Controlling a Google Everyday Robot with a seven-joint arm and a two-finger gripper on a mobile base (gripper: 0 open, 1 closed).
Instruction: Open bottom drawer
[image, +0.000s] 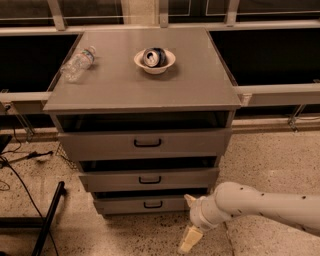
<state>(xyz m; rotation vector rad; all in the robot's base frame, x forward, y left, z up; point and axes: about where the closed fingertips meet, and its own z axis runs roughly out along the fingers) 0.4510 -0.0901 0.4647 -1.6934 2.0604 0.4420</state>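
Observation:
The bottom drawer (125, 204) is the narrowest grey front at the cabinet's foot, with a small black loop handle (152, 204). It stands slightly out from the cabinet, as do the two drawers above it. My gripper (190, 224) hangs from the white arm coming in from the lower right. It sits just right of the bottom drawer's front, near the floor, and is apart from the handle. One cream finger (189, 239) points down and another (190, 200) lies by the drawer's right end.
The middle drawer (148, 179) and top drawer (146, 143) sit above. On the cabinet top (200, 85) lie a plastic bottle (78, 62) and a white bowl (154, 60) holding a can. A black stand leg (49, 218) and cables lie on the floor at left.

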